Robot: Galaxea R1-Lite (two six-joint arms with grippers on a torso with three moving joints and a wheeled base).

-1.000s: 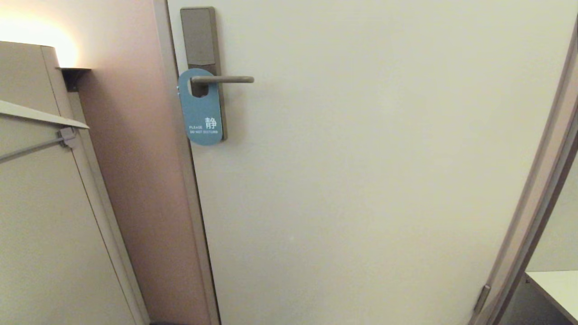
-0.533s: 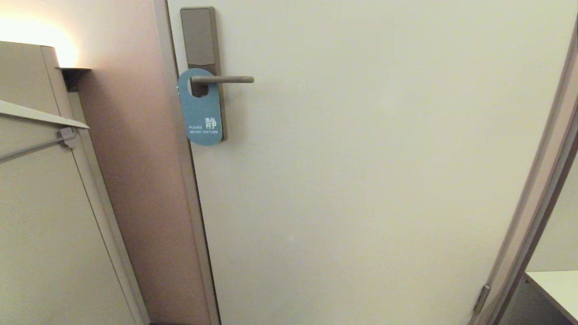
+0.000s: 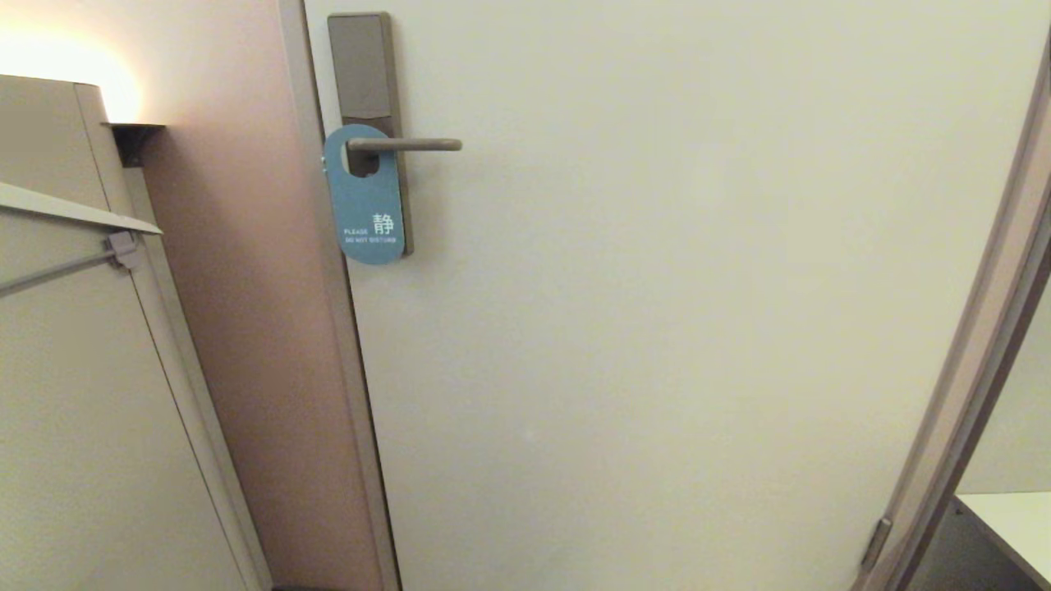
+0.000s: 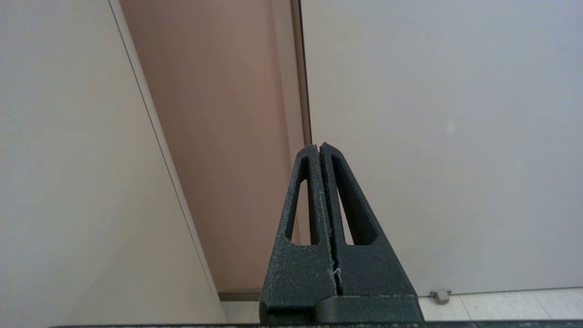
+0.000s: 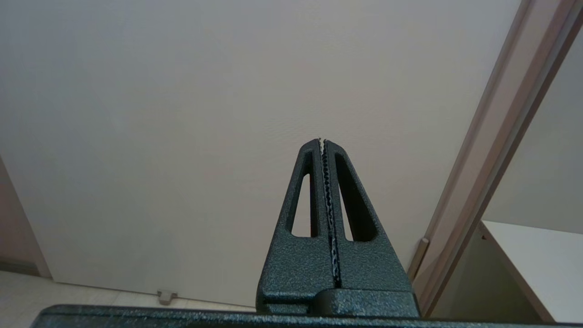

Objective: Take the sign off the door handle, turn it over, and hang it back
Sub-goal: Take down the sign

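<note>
1. Left gripper (image 4: 320, 146): clenched, fingers pressed flat together, nothing between them. Not in the head view. Its wrist view shows it aimed at the low part of the door (image 4: 446, 136), tips lined up with the door's edge where it meets the pinkish wall (image 4: 218, 136).
2. Right gripper (image 5: 322, 142): also clenched on nothing, toothed pads meshed. Not in the head view either. It faces the plain door panel, with the door frame (image 5: 492, 150) running diagonally at the right of that view.
3. Sign (image 3: 366, 205): upper left of the head frame, hanging on the door handle (image 3: 404, 145), blue side out, white "PLEASE DO NOT DISTURB" text plus a character near its bottom. The oval hole sits over the lever's root, and the card hangs straight down over the lock plate (image 3: 361, 70).
4. Handle: level, pointing toward frame right. Both grippers well apart from it.
5. Surroundings: cabinet panel (image 3: 74, 410) at frame left with a grey bar (image 3: 57, 271) across it, a doorstop (image 5: 166, 296) on the floor at the door's foot, and a white surface (image 3: 1014, 525) at lower right.
</note>
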